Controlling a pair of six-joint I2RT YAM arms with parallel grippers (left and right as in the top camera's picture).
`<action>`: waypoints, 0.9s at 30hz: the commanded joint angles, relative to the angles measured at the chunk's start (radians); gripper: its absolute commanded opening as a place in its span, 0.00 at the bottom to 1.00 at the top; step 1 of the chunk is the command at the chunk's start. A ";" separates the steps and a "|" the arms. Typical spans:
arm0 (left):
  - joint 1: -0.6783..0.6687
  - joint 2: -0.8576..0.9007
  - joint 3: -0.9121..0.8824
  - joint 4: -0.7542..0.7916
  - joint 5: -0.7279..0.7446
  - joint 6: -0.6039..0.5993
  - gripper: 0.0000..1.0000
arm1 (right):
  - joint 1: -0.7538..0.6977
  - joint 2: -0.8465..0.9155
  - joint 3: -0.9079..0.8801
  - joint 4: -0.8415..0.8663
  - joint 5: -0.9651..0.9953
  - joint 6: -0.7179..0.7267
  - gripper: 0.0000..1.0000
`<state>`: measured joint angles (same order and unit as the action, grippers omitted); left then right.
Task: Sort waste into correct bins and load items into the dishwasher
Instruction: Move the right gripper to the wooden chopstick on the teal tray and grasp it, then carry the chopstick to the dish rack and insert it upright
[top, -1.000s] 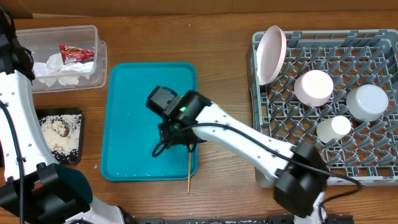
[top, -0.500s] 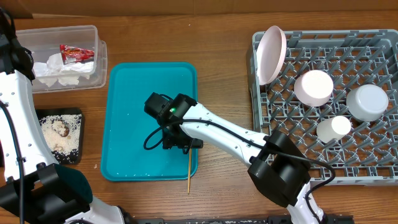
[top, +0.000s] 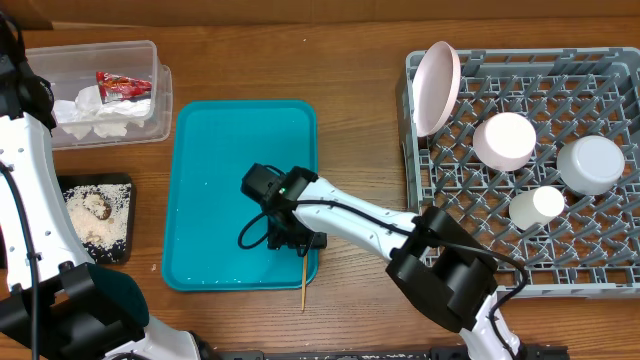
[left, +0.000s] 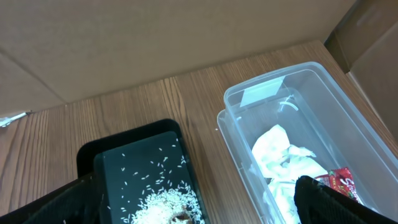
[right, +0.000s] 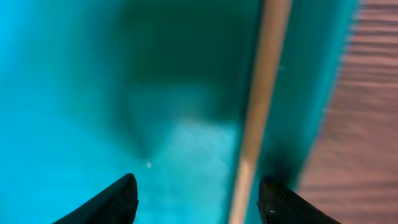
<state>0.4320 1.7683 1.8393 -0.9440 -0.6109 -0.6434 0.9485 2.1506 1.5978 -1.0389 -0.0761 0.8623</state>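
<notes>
Our right gripper (right: 198, 202) hangs spread over a thin wooden stick (right: 260, 93) edging the teal plastic tray (right: 62, 93). Our left gripper (left: 202, 208) gapes empty. Print on the shiny red wrapper (top: 122, 85) is illegible.

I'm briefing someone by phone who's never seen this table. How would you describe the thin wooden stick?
Find the big teal tray mid-table, then its near corner on the side of the dish rack. The wooden stick lies across the tray's rim there, partly on the bare table. It is the only thin, straight, tan thing in view.
</notes>
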 joint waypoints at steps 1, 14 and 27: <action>-0.007 0.005 0.000 0.002 -0.017 0.016 1.00 | 0.014 0.012 -0.032 0.002 -0.016 -0.021 0.64; -0.007 0.005 0.000 0.001 -0.017 0.016 1.00 | 0.040 0.012 -0.033 0.018 0.105 -0.002 0.19; -0.007 0.005 0.000 0.002 -0.017 0.016 1.00 | -0.060 -0.037 0.251 -0.255 0.132 -0.146 0.04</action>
<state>0.4320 1.7683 1.8393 -0.9443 -0.6109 -0.6434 0.9405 2.1536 1.7382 -1.2572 0.0010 0.8055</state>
